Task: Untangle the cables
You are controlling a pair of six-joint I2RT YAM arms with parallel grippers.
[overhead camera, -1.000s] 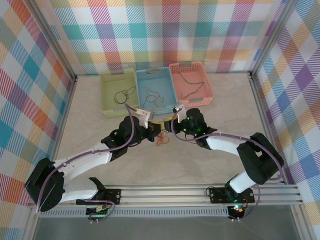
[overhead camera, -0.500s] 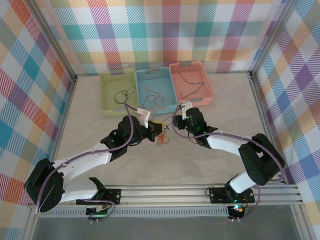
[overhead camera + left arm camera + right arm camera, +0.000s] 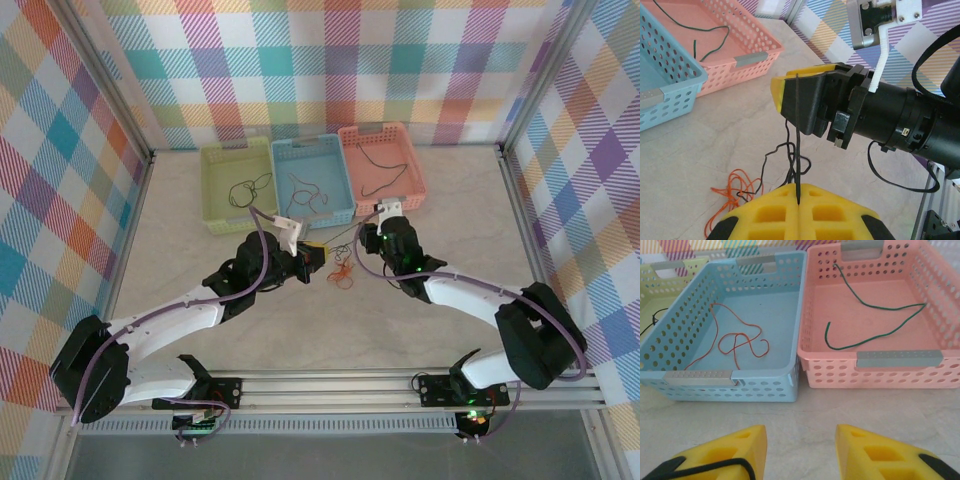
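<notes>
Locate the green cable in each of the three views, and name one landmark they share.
Top external: green cable upper centre-right, inside the pink basket.
Left wrist: green cable top left, inside the pink basket.
Right wrist: green cable upper right, inside the pink basket.
Shared landmark: blue basket beside the pink one.

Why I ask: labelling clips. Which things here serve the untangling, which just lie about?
Job: cable clump; black cable in left pincer; right pincer; green basket, blue basket, pink basket.
Lying about: plaid walls; metal rail.
</notes>
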